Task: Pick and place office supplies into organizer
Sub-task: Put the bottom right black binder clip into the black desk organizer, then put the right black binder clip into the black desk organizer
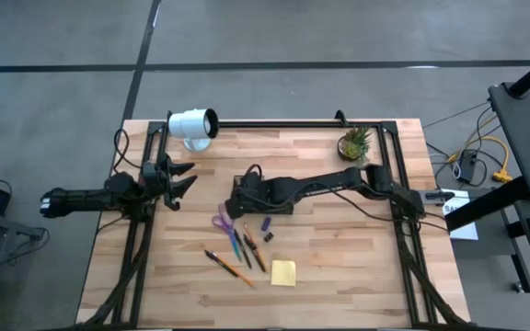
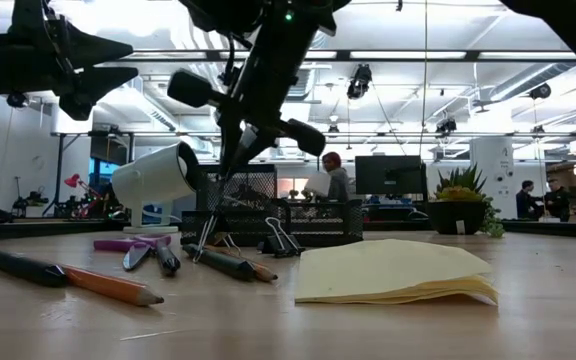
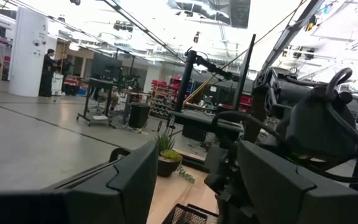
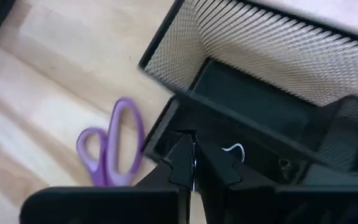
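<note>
Overhead, the right gripper (image 1: 243, 195) hung over the black mesh organizer (image 1: 263, 204) mid-table, while the left gripper (image 1: 184, 178) waited apart, jaws spread wide and empty. Scissors (image 1: 223, 221), pens (image 1: 247, 246) and the yellow sticky-note pad (image 1: 282, 272) lay just in front of the organizer. Down low, the pad (image 2: 393, 272) sat nearest, organizer (image 2: 278, 215) behind. At the right wrist, fingers (image 4: 188, 163) were pinched together over the organizer's rim (image 4: 166, 37), a small dark thing with a shiny edge held between them, purple scissors (image 4: 110, 149) beside it.
</note>
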`<state>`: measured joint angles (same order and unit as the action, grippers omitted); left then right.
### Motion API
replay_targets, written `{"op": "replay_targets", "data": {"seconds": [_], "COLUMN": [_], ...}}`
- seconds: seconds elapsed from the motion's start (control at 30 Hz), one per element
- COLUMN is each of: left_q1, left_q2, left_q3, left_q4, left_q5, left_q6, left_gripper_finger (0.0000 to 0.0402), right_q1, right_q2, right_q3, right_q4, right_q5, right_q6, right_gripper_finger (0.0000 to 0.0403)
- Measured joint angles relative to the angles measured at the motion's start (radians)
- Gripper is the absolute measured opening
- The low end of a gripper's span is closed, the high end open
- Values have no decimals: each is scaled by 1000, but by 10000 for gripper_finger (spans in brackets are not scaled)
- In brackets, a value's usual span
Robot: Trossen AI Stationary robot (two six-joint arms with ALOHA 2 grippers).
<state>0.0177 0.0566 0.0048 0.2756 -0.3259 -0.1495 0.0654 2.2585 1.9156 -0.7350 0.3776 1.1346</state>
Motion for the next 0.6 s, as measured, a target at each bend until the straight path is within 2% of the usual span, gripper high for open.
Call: {"op": "replay_targets", "data": {"seconds": [0.13, 0.33, 0.5, 0.6], "left_q1": [0, 0, 0, 0], "left_q2": [0, 0, 0, 0], "left_q3": [0, 0, 0, 0], "left_q4": [0, 0, 0, -1], "left_q5": [0, 0, 0, 0], "left_q6": [0, 0, 0, 0], "left_gripper_finger": [207, 207, 207, 207], "right_q1": [2, 14, 78, 123], "right_q2": [0, 0, -26, -41], "right_q3": [-1, 8, 56, 65], "right_q4": [-22, -25, -84, -173], "right_q5": [16, 11, -6, -142], "right_q6": [24, 47, -222, -388], "right_gripper_finger": [31, 102, 147, 158]}}
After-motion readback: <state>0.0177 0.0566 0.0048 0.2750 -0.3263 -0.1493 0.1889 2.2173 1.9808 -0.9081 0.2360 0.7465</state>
